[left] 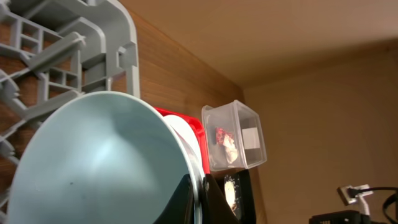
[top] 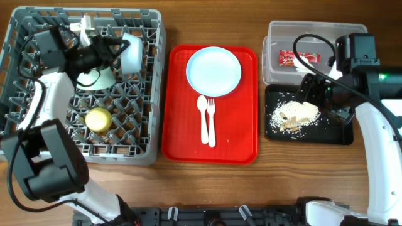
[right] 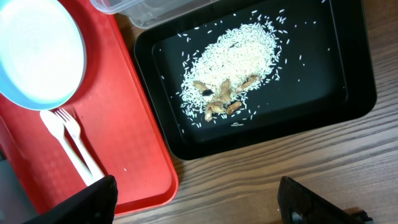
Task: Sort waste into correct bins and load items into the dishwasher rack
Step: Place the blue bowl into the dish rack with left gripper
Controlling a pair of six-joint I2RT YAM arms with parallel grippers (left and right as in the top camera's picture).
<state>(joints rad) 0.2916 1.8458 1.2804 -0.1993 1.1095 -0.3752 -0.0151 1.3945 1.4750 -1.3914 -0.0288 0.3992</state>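
Observation:
My left gripper is shut on the rim of a pale blue bowl, held tilted over the far part of the grey dishwasher rack. The left wrist view shows the jaws pinching that bowl. A pale green bowl and a yellow-green cup sit in the rack. The pale blue plate, white spoon and fork lie on the red tray. My right gripper is open and empty above the black tray, which holds rice scraps.
The clear tub stands behind the black tray with the red-and-white wrapper inside. The right wrist view shows the scraps, black tray, plate and red tray, with bare wood under the open fingers.

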